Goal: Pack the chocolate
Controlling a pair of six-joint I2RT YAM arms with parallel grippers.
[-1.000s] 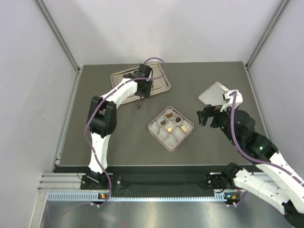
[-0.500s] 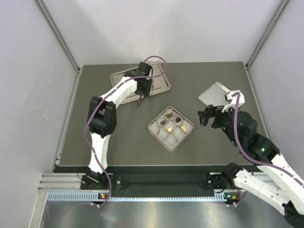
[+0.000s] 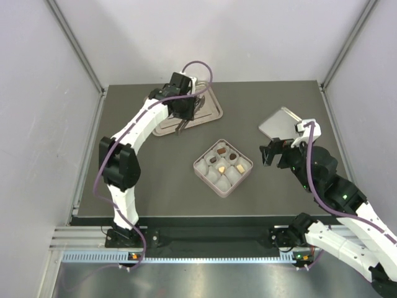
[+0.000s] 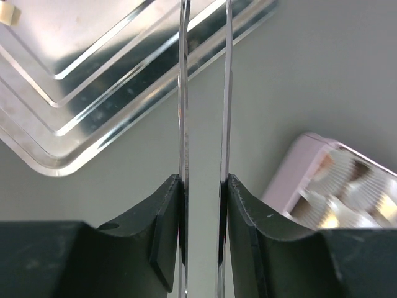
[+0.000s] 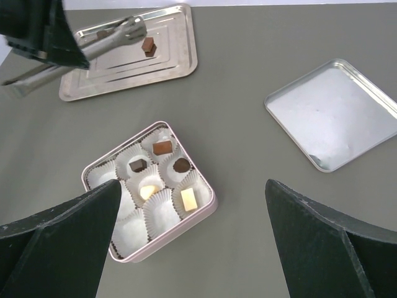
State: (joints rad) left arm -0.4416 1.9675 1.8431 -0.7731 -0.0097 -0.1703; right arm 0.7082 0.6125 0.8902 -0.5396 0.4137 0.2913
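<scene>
The left hand (image 4: 203, 183) is clenched on a pair of metal tongs (image 5: 115, 34). Their two thin blades run out between its fingers with a narrow slit between them. The hand hangs above the edge of the silver tray (image 5: 177, 59) at the back of the bench (image 3: 155, 180). One dark piece of chocolate (image 5: 147, 45) lies on that tray; in the right wrist view it sits just beside the tongs' rounded end. A small cream block (image 4: 7, 12) sits on the tray too, further out and to the left in the left wrist view.

To the left hand's right and nearer the arm bases stands the pink box (image 5: 200, 218). Its white paper cups hold five packed pieces (image 5: 162, 147), three dark and two cream.

The right hand (image 3: 267, 153) is released, fingers spread wide, and hovers just right of the box, above the bench. Beyond this hand and slightly to its right rests a square metal lid (image 5: 332, 115), apart from the box.
</scene>
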